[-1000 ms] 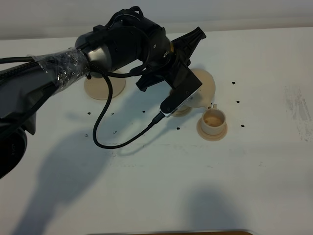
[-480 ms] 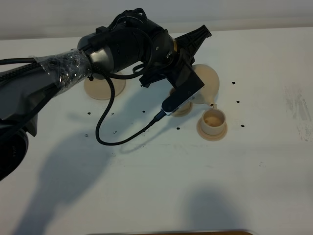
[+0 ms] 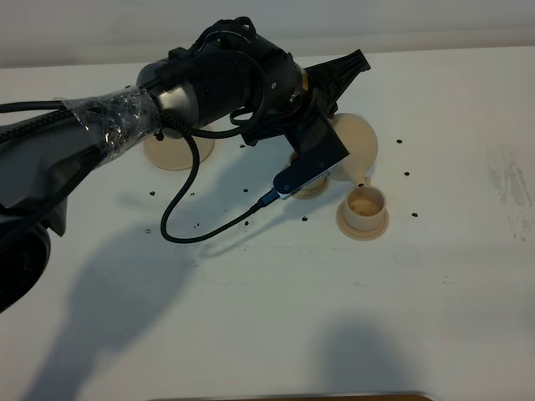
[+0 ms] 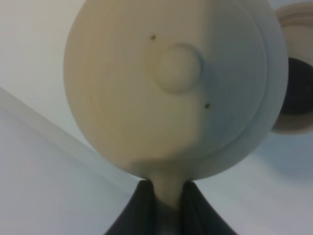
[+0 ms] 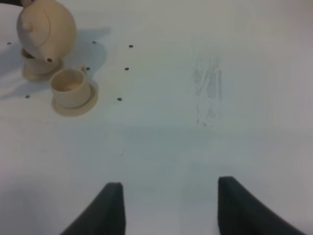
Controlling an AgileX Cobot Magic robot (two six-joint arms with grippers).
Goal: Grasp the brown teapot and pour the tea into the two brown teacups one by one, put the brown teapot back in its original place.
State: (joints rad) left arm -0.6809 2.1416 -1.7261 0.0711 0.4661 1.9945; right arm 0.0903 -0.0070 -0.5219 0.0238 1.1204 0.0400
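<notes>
My left gripper (image 3: 336, 104) reaches across the middle and is shut on the loop handle of the brown teapot (image 3: 358, 144). The teapot is held in the air, tipped, with its spout just above the right brown teacup (image 3: 363, 206), which stands on its saucer. The left wrist view shows the teapot's lid and knob (image 4: 178, 68) and the fingers (image 4: 144, 208) pinching the handle. The second teacup (image 3: 311, 186) is mostly hidden under the gripper; it shows in the right wrist view (image 5: 35, 68). The teapot's saucer (image 3: 171, 152) lies bare at the left. My right gripper (image 5: 168, 205) is open and empty.
The white table (image 3: 276, 309) carries small dark specks around the cups. A black cable (image 3: 180, 230) hangs from the left arm over the table. A faint scuffed patch (image 3: 510, 180) marks the right side. The right gripper hovers well right of the cups.
The left gripper has shifted slightly right and tipped the teapot further, bringing its spout closer over the right teacup.
</notes>
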